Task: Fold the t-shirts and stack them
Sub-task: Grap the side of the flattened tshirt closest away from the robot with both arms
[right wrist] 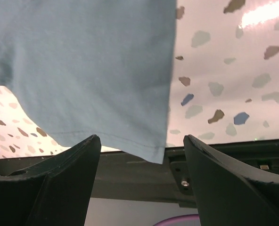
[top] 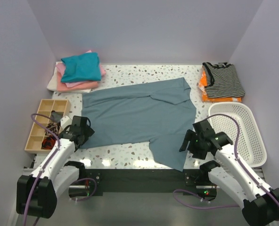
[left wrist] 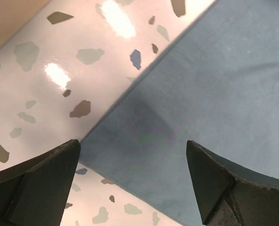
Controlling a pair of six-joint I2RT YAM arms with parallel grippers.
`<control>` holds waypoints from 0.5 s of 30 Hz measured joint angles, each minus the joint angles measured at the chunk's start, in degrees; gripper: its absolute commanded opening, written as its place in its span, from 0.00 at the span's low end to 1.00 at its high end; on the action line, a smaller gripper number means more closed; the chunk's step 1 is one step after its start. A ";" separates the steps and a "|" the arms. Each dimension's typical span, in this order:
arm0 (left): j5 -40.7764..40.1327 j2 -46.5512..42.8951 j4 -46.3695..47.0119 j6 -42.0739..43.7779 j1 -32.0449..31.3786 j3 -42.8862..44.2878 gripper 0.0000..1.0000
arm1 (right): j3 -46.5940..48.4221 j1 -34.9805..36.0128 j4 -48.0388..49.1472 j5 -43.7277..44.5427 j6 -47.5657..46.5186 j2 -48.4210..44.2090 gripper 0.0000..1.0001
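A large slate-blue t-shirt (top: 139, 113) lies spread flat across the middle of the speckled table, one sleeve reaching over the near edge. My left gripper (top: 83, 133) hovers open over its near-left corner (left wrist: 130, 155), and nothing sits between the fingers. My right gripper (top: 190, 141) is open above the sleeve hem (right wrist: 144, 148) that hangs over the table's front edge, holding nothing. A folded stack of t-shirts, teal (top: 81, 66) on top of pink (top: 78, 84) and white, rests at the back left.
A wooden compartment tray (top: 41, 123) with small parts sits at the left edge. A white plastic basket (top: 238, 132) stands at the right. Striped black-and-white and orange clothes (top: 222, 81) are piled at the back right. The black front rail (right wrist: 139, 174) runs under the table edge.
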 measured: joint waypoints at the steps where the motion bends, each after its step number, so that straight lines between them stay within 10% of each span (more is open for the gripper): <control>1: 0.35 -0.26 0.24 -0.02 0.85 -0.31 1.00 | -0.15 0.00 -0.79 0.15 0.20 -0.50 0.76; 15: 5.38 2.03 11.04 5.03 7.45 -3.82 0.88 | -9.44 0.02 -0.24 -2.69 2.60 0.11 0.65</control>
